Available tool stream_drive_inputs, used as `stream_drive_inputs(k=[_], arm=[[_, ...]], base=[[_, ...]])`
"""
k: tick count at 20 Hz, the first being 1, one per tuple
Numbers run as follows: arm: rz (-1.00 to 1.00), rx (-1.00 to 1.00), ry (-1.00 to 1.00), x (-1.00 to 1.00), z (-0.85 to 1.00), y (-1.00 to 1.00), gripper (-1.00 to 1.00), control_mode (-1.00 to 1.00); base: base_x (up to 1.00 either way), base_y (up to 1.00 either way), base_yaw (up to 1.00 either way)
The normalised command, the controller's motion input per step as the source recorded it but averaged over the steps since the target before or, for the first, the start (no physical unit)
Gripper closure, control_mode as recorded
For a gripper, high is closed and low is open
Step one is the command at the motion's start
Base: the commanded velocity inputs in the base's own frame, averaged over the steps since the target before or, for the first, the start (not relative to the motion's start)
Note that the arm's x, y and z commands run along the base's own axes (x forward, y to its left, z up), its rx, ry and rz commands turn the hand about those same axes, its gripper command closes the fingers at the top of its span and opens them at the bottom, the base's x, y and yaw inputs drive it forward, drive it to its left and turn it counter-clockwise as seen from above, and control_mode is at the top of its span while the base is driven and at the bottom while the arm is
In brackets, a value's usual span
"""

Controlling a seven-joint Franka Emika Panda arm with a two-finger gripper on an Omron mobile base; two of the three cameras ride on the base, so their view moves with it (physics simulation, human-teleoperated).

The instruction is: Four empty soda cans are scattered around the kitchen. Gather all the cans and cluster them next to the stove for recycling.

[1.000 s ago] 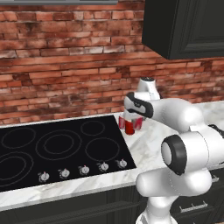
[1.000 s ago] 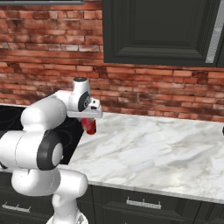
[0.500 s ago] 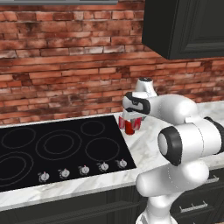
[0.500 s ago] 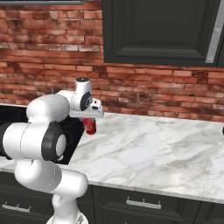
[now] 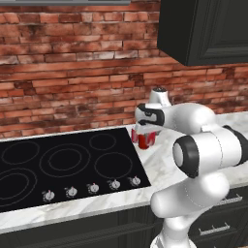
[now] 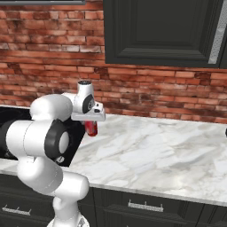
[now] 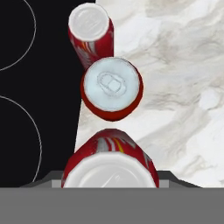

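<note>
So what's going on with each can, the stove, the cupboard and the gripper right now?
Nearest can: upright, by the stove's edge, right at the gripper.
Middle can: upright on the counter, beside the stove.
Far can: upright, at the stove's edge.
Stove: nothing on the rings; no glow.
Cupboard: door closed.
Gripper: pointing down over the cans; whether it holds one can't be told.

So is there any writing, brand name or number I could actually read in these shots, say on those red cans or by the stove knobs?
Soda cans: pale and yellow markings on the red sides, too blurred to read as letters.
Stove: no legible marks beside the knobs.
Nothing else carries readable text.
</note>
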Motion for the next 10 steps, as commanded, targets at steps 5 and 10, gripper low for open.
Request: stream_drive_inputs(k=[5, 10], arm=[[0.0, 0.0, 0.01, 0.0, -0.12, 0.0, 1.0, -1.0], [0.0, 0.0, 0.01, 0.0, -0.06, 0.0, 1.0, -1.0]], base=[[0.0, 0.0, 0.0], [0.0, 0.0, 0.0]])
